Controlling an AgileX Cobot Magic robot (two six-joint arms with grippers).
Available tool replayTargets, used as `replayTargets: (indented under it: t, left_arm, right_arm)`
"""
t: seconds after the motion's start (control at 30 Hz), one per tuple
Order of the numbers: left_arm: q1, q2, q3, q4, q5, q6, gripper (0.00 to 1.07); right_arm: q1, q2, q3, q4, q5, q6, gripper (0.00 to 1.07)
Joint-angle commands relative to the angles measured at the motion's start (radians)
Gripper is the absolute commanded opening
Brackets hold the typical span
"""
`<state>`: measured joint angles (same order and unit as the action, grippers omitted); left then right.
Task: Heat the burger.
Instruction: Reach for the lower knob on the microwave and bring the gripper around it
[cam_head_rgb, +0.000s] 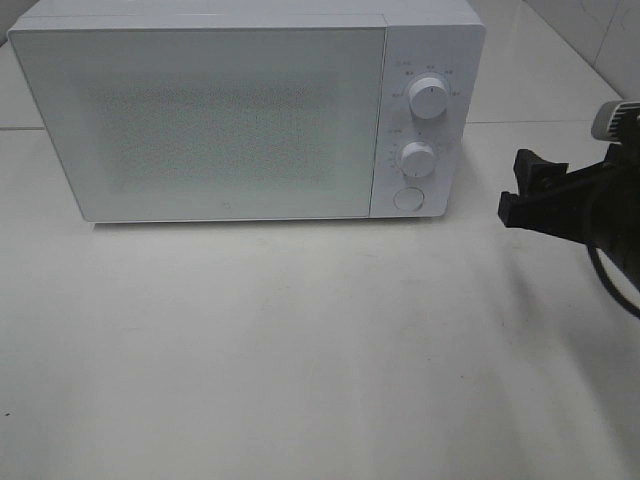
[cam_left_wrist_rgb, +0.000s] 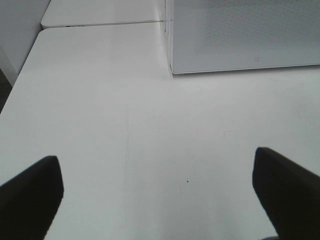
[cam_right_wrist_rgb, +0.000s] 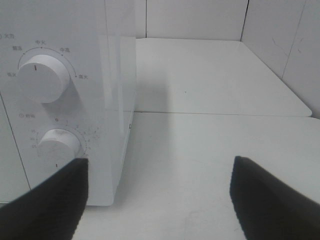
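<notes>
Microwave, door shut; burger unseen, possibly inside. Right gripper, jaws apart, empty, beside timer knob, presumably to set it. Left gripper, jaws apart, over table.

A white table carries a closed white microwave at its back.
</notes>
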<state>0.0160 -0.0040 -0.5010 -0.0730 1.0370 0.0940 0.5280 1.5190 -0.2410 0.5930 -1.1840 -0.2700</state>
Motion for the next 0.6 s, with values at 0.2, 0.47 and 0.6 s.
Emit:
replayTargets:
  t: [0.2, 0.47, 0.6]
  left_arm:
    - [0.001, -0.030, 0.002, -0.006, -0.008, 0.000, 0.98]
    - [0.001, -0.030, 0.002, -0.006, -0.008, 0.000, 0.98]
    - [0.001, -0.030, 0.002, -0.006, -0.008, 0.000, 0.98]
  right_arm:
    - [0.152, 0.131, -0.035, 0.191, -0.179, -0.011, 0.76]
    - [0.198, 0.208, -0.116, 0.202, -0.175, 0.001, 0.76]
    - [0.198, 0.216, -0.148, 0.189, -0.177, 0.049, 0.76]
